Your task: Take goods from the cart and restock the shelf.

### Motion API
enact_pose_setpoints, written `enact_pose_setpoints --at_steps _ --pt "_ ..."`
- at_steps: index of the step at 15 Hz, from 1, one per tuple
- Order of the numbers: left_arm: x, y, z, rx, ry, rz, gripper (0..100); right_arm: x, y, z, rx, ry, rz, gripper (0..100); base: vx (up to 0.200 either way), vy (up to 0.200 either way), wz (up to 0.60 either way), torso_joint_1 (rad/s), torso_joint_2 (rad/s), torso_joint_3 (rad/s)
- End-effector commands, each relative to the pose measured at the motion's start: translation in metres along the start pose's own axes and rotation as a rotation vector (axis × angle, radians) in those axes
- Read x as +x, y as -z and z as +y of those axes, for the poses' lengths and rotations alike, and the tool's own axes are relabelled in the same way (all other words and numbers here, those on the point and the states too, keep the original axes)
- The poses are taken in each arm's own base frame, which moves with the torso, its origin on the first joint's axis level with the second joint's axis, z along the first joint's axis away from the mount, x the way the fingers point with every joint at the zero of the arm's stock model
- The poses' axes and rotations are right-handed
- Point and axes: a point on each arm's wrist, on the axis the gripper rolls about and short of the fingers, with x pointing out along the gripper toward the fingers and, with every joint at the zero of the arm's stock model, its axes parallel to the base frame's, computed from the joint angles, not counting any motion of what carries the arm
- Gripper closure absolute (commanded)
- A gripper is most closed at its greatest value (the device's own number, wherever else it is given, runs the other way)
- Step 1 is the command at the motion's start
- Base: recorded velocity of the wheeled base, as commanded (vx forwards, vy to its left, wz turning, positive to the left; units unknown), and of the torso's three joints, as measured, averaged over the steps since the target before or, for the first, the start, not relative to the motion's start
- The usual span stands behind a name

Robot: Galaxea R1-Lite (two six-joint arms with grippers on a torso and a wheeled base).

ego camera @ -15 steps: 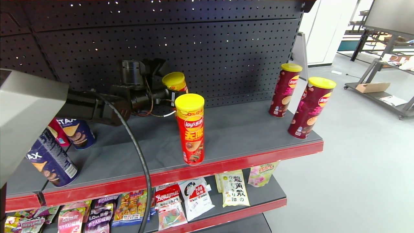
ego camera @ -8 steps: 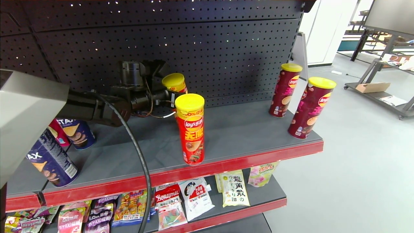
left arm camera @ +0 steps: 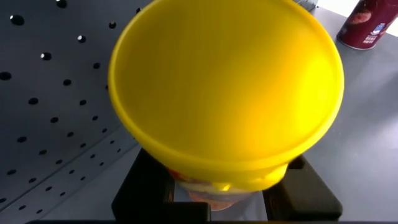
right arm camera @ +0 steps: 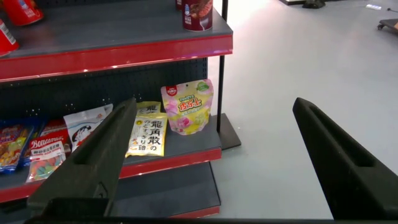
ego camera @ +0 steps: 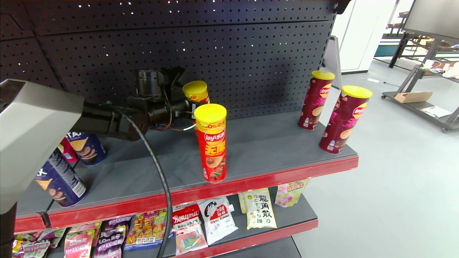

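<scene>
one: two grippers to cover. what is the left gripper (ego camera: 187,104) up to?

other: it's far in over the top shelf (ego camera: 258,150), close to the pegboard (ego camera: 233,53), clamped around a held can (ego camera: 196,92) with a yellow lid. in the wrist view the can stands upright between the black fingers (left arm camera: 140,186), lid towards the camera.

one: is it down on the shelf?

other: can't tell. the front red can (ego camera: 211,143) stands at the near edge right in front of it and hides its base.

one: and the right gripper (right arm camera: 217,162)?

other: fingers spread wide, nothing between them. it sits low, facing the lower shelf (right arm camera: 155,165) where snack bags (right arm camera: 186,106) lie, with bare floor to the right.

one: what else is on the top shelf?

other: two dark red cans (ego camera: 315,100) with yellow lids at the right end, one farther back, one near the edge, well apart from the held can. on the left, a blue can (ego camera: 61,175) near the front and another blue can (ego camera: 86,147) behind it, with something red between them that's mostly hidden.
</scene>
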Motion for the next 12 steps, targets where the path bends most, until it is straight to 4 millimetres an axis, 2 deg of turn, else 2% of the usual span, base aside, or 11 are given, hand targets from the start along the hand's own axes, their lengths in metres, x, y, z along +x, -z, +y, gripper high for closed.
enact_pose_setpoints --at_steps 1,12 --pt "0.0066 0.0004 0.0008 0.001 0.001 -0.008 100 0.0 0.0 0.0 0.0 0.0 0.0 0 0.0 0.0 0.0 0.0 0.0 0.0" --pt "0.0118 0.0035 -0.0049 0.002 0.048 -0.007 100 0.0 0.0 0.0 0.0 0.0 0.0 0 0.0 0.0 0.0 0.0 0.0 0.0"
